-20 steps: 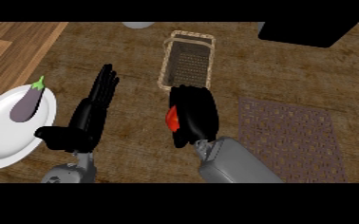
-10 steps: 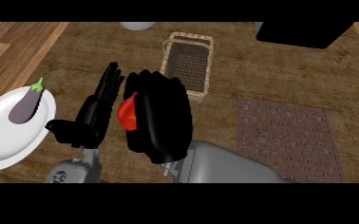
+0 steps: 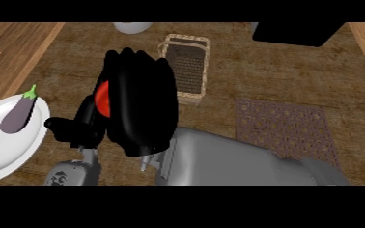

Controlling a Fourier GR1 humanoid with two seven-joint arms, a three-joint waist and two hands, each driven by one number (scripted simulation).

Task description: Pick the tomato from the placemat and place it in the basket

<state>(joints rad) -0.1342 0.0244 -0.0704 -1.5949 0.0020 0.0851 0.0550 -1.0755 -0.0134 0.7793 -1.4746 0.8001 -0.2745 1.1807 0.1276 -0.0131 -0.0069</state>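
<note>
Brown wooden counter (image 3: 285, 67) fills the view, with a lighter wood strip along the left side.

Nearest, at the lower edge, one grey right forearm (image 3: 235, 162) comes in large from the lower right. Its right hand (image 3: 139, 108) is raised close to the view and shows as a big black shape in the centre-left. The fingers are curled around one tomato (image 3: 104, 99), which shows only as a red patch at the left edge of the hand, up in the air and not on the placemat. The tomato is round, and most of it is hidden, so I cannot tell which way it points or its long axis.

Just left and partly behind this hand is the left hand (image 3: 68, 128). Only its thumb side and a part of the palm are visible; I cannot tell if its fingers are spread or closed.

At the left edge lies one white plate (image 3: 21, 142) with one purple eggplant (image 3: 18, 113) on it, green stem pointing up-right.

To the right lies one dark placemat (image 3: 285, 125), flat on the counter.

Farther, one woven basket (image 3: 187, 70) stands long side away from the robot, just right of the raised hand.

At the far edge are one pale round object (image 3: 132, 27) and one black block (image 3: 299, 33).
</note>
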